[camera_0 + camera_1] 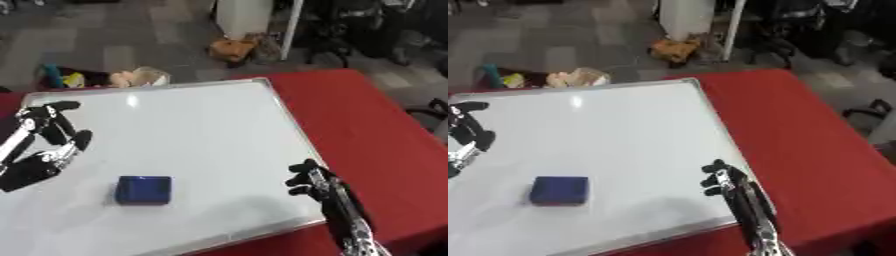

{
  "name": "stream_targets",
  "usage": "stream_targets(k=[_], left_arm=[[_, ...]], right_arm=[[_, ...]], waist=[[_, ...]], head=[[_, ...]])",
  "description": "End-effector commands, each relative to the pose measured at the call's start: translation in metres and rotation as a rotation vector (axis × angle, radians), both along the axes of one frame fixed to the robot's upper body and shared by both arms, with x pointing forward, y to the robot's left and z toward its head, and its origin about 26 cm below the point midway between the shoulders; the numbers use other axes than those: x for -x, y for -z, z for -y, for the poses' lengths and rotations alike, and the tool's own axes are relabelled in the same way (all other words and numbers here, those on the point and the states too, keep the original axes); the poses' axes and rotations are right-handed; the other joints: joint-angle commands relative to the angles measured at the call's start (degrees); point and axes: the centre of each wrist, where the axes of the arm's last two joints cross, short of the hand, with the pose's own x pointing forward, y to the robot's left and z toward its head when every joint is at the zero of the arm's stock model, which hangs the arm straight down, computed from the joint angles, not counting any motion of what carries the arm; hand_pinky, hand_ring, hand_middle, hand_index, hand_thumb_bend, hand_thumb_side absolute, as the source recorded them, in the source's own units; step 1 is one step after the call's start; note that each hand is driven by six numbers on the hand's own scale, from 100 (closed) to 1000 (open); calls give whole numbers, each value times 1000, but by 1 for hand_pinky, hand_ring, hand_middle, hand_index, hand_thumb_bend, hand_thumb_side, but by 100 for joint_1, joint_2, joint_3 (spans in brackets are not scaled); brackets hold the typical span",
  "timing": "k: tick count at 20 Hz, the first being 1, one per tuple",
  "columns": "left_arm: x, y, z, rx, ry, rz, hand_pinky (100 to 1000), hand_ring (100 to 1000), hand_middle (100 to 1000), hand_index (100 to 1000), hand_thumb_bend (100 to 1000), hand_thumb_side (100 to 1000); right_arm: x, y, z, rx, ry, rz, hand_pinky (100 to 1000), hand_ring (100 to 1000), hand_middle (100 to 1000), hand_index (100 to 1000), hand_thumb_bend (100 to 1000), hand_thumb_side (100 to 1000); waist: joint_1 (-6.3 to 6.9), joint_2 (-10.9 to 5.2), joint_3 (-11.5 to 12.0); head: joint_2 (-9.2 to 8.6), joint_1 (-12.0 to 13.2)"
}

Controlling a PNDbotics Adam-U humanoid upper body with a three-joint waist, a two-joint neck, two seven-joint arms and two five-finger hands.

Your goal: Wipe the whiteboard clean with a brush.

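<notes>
Nearest, at the lower right of the left eye view: right hand (pixel 325 186) over the near right edge of the whiteboard (pixel 201 125), fingers partly curled, holding nothing. At the left edge: left hand (pixel 48 142) raised above the board, fingers partly curled, also holding nothing. Between the two, on the near left part of the board: dark blue brush (pixel 143 190), lying flat, apart from both hands. Board surface white with no marks to be made out, only a glare spot near the far edge; red table (pixel 367 120) beneath and to the right. Right eye view: same layout, brush (pixel 559 190) nearer the left edge, left hand (pixel 465 132) mostly cut off, right hand (pixel 732 187) at the board's near right rim. Fits either a brush waiting to be picked up for wiping or one set down on an already clean board; cannot tell which from this moment.
</notes>
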Motion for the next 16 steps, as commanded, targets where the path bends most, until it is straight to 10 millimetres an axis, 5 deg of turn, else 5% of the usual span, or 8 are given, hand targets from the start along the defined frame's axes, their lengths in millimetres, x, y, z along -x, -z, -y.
stream_targets(k=[1, 5, 11, 12, 16], left_arm=[[2, -12, -11, 17, -20, 25, 582, 537, 560, 935, 382, 731], [3, -12, -19, 25, -44, 43, 615, 607, 643, 962, 426, 677], [3, -12, -23, 27, -45, 55, 615, 607, 643, 962, 426, 677], [3, -12, -24, 25, -45, 57, 714, 771, 803, 1000, 636, 671], [13, -19, -33, -3, -11, 103, 742, 800, 838, 1000, 685, 656]], right_arm=[[-1, -4, 4, 13, 8, 16, 606, 639, 482, 687, 100, 873], [0, -4, 5, 13, 9, 16, 606, 639, 482, 687, 100, 872], [0, -5, 5, 16, 9, 17, 606, 639, 482, 687, 100, 872], [-1, -5, 5, 15, 9, 17, 605, 639, 482, 687, 100, 874], [-1, -4, 5, 14, 14, 17, 605, 639, 482, 687, 100, 874]], waist=[[15, -72, 6], [9, -64, 26], [15, -62, 33], [20, -59, 36], [32, -41, 58]], head=[[7, -1], [22, -11], [17, 2], [19, -7], [49, -59]])
